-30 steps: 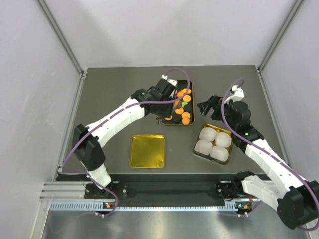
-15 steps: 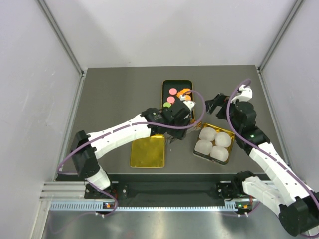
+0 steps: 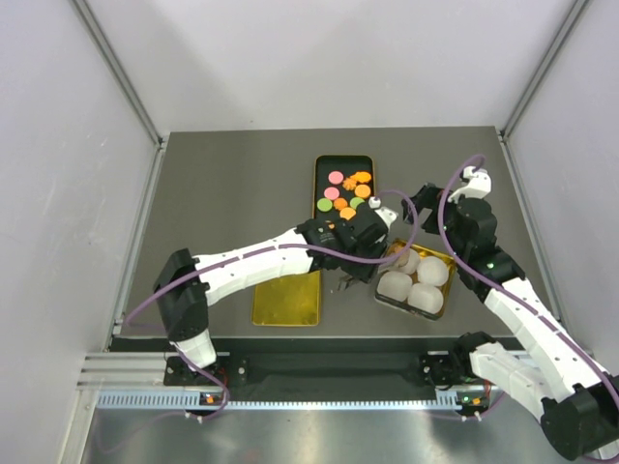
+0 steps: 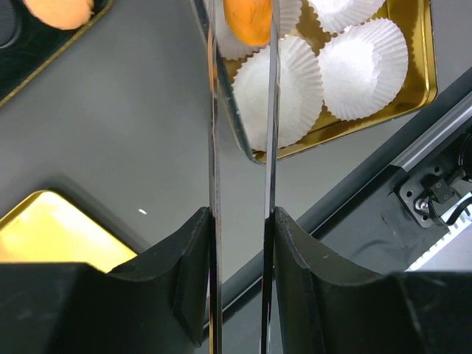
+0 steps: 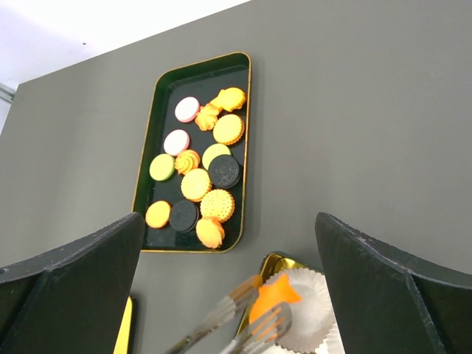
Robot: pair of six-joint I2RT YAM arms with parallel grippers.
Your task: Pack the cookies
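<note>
One orange cookie (image 5: 274, 294) flat between tongs (image 5: 265, 321)

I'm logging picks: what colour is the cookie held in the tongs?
The cookie is orange, shown best in the right wrist view.

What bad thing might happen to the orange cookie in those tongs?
1. The orange cookie is pinched only at the very tips of the tongs, so it might slip out and drop too soon.
2. It hangs over a paper cup right by the corner of the gold tin, so if it is let go a bit off, it might land beside the cup or out on the table.
</note>
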